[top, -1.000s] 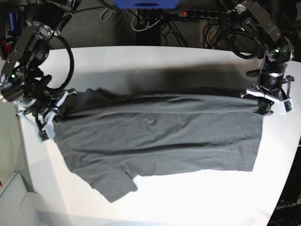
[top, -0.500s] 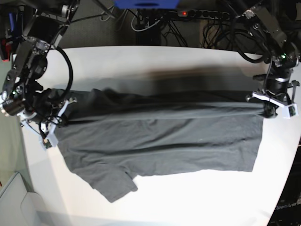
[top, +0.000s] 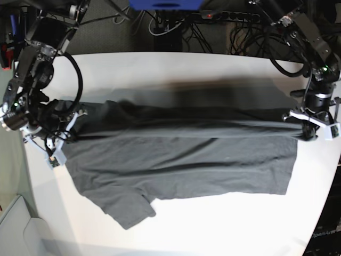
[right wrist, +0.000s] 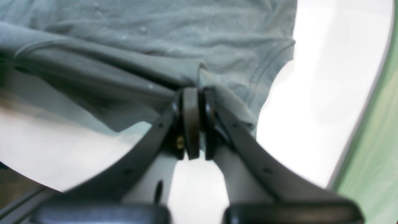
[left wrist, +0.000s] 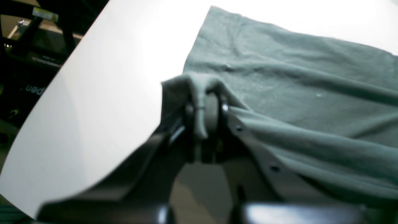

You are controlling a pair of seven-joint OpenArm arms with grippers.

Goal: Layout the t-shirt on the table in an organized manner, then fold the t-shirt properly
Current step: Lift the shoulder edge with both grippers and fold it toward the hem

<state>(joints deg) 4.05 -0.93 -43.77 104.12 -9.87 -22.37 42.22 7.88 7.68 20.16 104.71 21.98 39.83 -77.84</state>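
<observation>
The dark grey t-shirt (top: 181, 160) lies across the white table (top: 213, 69), with its far edge held up and stretched taut between both grippers. My left gripper (top: 305, 130) is at the right of the base view, shut on a bunched corner of the t-shirt (left wrist: 295, 93); in the left wrist view the cloth wraps over the gripper (left wrist: 203, 109). At the left of the base view, my right gripper (top: 57, 143) is shut on the shirt's other end. The right wrist view shows this gripper (right wrist: 196, 96) pinching a fold of the t-shirt (right wrist: 155, 31). One sleeve (top: 130, 210) lies flat toward the near side.
Cables and a power strip (top: 229, 16) run behind the table, beside a blue box (top: 165, 4). The table's rounded edge (left wrist: 37, 102) passes close to my left gripper and to my right gripper (right wrist: 357, 130). A pale bin corner (top: 16, 229) sits at the bottom left.
Both grippers kept their hold and drew further apart. The left gripper shifted toward the right edge, and the shirt's far edge is now pulled straighter.
</observation>
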